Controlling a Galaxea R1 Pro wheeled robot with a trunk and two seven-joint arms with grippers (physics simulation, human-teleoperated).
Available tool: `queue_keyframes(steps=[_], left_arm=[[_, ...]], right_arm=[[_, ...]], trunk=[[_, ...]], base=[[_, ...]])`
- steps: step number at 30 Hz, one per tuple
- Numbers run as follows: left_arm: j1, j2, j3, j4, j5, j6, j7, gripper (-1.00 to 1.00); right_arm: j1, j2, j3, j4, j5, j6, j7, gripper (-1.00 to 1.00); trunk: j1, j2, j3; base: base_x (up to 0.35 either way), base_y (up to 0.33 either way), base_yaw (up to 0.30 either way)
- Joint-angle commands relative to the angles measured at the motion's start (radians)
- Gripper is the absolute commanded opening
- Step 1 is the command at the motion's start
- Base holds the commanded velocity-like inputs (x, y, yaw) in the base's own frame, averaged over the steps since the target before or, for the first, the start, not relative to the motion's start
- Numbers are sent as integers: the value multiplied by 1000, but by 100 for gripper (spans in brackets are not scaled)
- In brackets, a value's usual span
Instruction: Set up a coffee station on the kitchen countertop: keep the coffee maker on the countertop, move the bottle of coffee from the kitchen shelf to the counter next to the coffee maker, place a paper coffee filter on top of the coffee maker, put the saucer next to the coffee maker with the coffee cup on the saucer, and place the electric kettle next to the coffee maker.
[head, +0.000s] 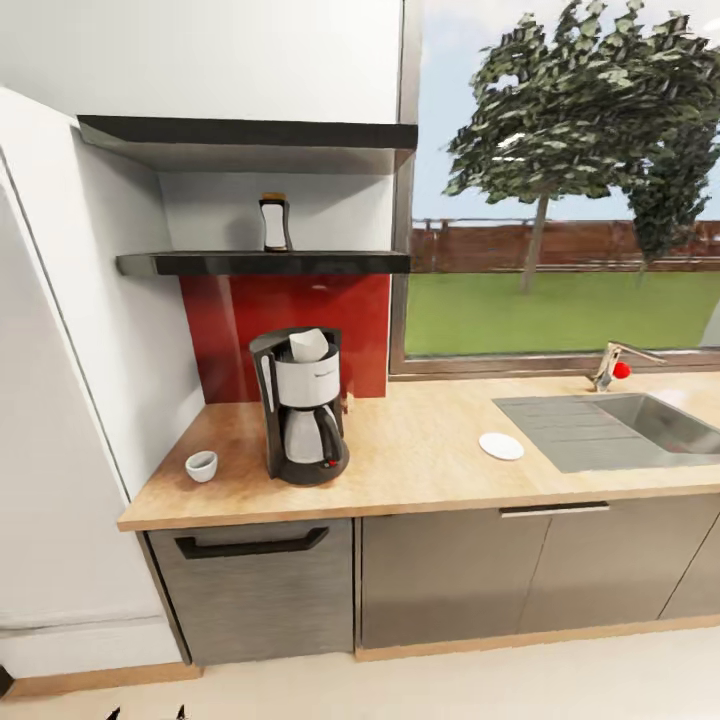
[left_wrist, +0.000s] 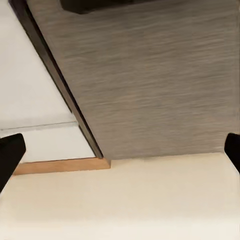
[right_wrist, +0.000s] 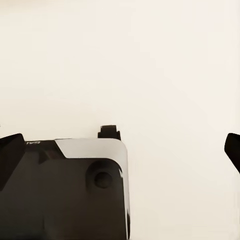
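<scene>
Fingers (left_wrist: 10, 155) of both grippers spread wide, empty, low by the floor (left_wrist: 125, 200); coffee maker (head: 300, 405) stands far on the counter (head: 420, 450).

A long light-wood countertop (head: 430, 470) runs across the scene above grey brushed cabinet fronts (head: 440, 575), the leftmost front carrying a dark bar handle (head: 250, 546). At the right, a stainless steel sink (head: 640, 425) is set into the wood, with a metal faucet with a red knob (head: 614, 368) at its far edge. A glossy red backsplash panel (head: 290, 320) stands at the far left under two dark wall shelves (head: 265, 263). A large window (head: 565, 180) shows lawn and trees. The pale cream floor (head: 450, 680) lies nearest.
</scene>
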Motion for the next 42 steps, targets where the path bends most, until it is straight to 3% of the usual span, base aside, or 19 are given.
queue_keyframes(steps=[1, 4, 11, 18, 19, 20, 21, 23, 24, 26, 30, 32, 34, 35, 39, 41, 42], left_arm=[[1, -5, 0, -32, -7, -4, 6, 100], [0, -22, -1, -102, -5, -10, 6, 100], [1, -69, -5, -374, -2, -7, 6, 100], [1, -82, -83, -656, -3, 31, 11, 100], [0, -84, -96, -698, -3, 55, 11, 100], [-8, -99, -122, -779, -3, 126, 13, 100], [-16, -103, -125, -788, -3, 136, 14, 100], [-70, -121, -132, -810, -3, 169, 13, 100], [-198, -136, -137, -821, -3, 265, 13, 100], [-269, -139, -149, -823, -3, 323, 14, 100], [-372, -149, -174, -823, -3, 383, 16, 100], [-409, -166, -178, -823, -3, 398, 16, 100], [-471, -203, -181, -823, -3, 423, 15, 100], [-529, -221, -185, -823, -3, 454, 15, 100], [-681, -232, -215, -821, -3, 578, 18, 100], [-797, -243, -222, -814, 2, 680, 20, 100], [-889, -253, -224, -790, 6, 746, 20, 100]], right_arm=[[0, 0, -7, -3, 10, 3, 6, 100], [0, 0, -7, -3, 10, 3, 6, 100], [0, 0, -6, -4, 10, 3, 6, 100], [0, 1, -6, -4, 10, 2, 5, 100], [0, 1, -6, -4, 10, 2, 5, 100], [0, 1, -6, -4, 10, 2, 5, 100], [0, 1, -6, -4, 10, 1, 5, 100], [0, 1, -6, -4, 10, -3, 5, 100], [0, 0, -5, -4, 11, -42, 5, 100], [0, 0, -5, -4, 11, -59, 5, 100], [0, 0, -5, -4, 11, -69, 5, 100], [0, 0, -5, -4, 11, -71, 5, 100], [0, 0, -5, -4, 11, -72, 5, 100], [0, 0, -5, -4, 11, -72, 5, 100], [0, 0, -5, -4, 11, -73, 5, 100], [0, 0, -5, -4, 11, -75, 5, 100], [0, 0, -5, -4, 11, -75, 5, 100]], trunk=[[0, 0, 0], [0, 0, 0], [0, 0, 0], [0, 0, 0], [0, 0, 0], [0, 0, 0], [0, 0, 0], [0, 0, 0], [0, 0, 0], [0, 0, 0], [0, 0, 0], [0, 0, 0], [0, 0, 0], [0, 0, 0], [0, 0, 0], [0, 0, 0], [0, 0, 0]], base=[[-18, 0, 269], [-11, 0, 272], [-2, 0, 276], [0, 0, 159], [0, 0, 32], [0, 0, 10], [0, 0, 8], [0, 0, 4], [0, 0, 0], [0, 0, 0], [0, 0, 0], [0, 0, 0], [0, 0, 0], [0, 0, 0], [0, 0, 0], [0, 0, 0], [0, 0, 0]])
